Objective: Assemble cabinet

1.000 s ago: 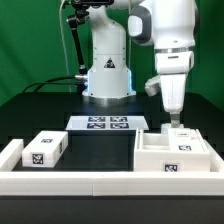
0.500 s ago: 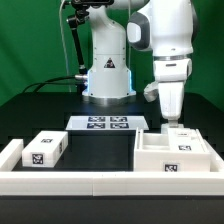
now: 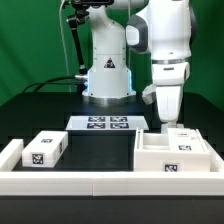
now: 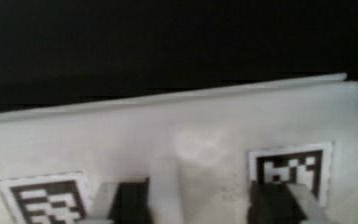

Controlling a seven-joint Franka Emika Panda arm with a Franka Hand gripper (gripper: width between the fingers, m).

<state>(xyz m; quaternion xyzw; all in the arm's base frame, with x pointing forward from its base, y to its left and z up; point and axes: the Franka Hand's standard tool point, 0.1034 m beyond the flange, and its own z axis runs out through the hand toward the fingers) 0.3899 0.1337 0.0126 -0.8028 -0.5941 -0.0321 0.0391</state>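
The white cabinet body [image 3: 168,157] stands at the exterior view's right, with a smaller white tagged block [image 3: 185,135] at its back. My gripper [image 3: 172,123] hangs straight down just above that back part. In the wrist view the smaller white block's top [image 4: 194,130] fills the lower half and carries two tags. My gripper [image 4: 211,202] is partly closed and still closing, its dark fingers [image 4: 137,203] with white plastic showing between them. I cannot tell whether they touch it. A separate white tagged drawer block [image 3: 45,149] lies at the exterior view's left.
The marker board [image 3: 104,123] lies flat on the black table in front of the robot base [image 3: 107,75]. A long low white border rail [image 3: 70,182] runs along the front, with a short rail piece [image 3: 9,152] at the left. Green curtain behind.
The arm's wrist has shifted slightly toward the exterior view's left over the smaller block at the cabinet body's back. The parts on the table have not moved.
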